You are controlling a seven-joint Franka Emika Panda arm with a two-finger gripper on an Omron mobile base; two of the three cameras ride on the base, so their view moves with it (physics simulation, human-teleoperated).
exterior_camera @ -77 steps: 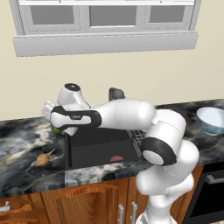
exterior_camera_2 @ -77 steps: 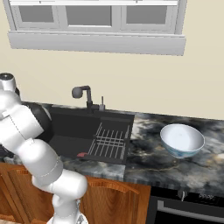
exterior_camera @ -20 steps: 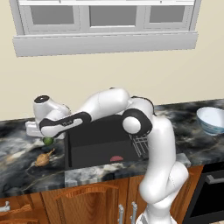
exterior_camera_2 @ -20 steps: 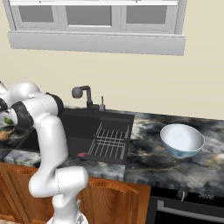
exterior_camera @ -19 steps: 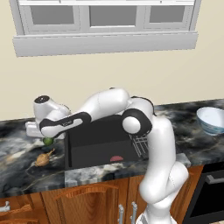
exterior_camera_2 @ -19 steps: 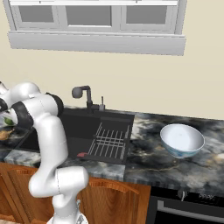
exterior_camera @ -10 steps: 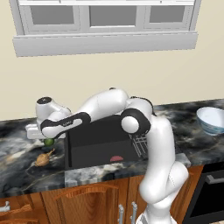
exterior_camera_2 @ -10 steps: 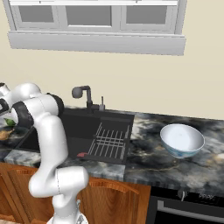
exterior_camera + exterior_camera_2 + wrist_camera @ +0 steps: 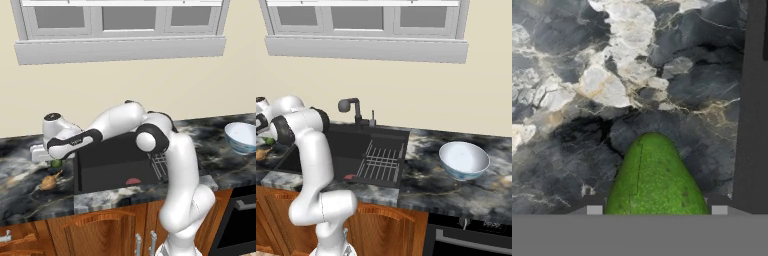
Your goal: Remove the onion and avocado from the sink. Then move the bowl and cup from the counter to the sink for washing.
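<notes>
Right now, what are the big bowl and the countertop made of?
The bowl looks like glazed ceramic: smooth white inside, glossy, with bluish patterned sides. The counter looks like polished marble or granite: black, grey and white veining with a slight sheen.

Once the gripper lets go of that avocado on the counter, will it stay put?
Probably not firmly: the avocado looks rounded and tapered, so it may roll on the flat counter. Its skin looks smooth, perhaps slippery.
</notes>
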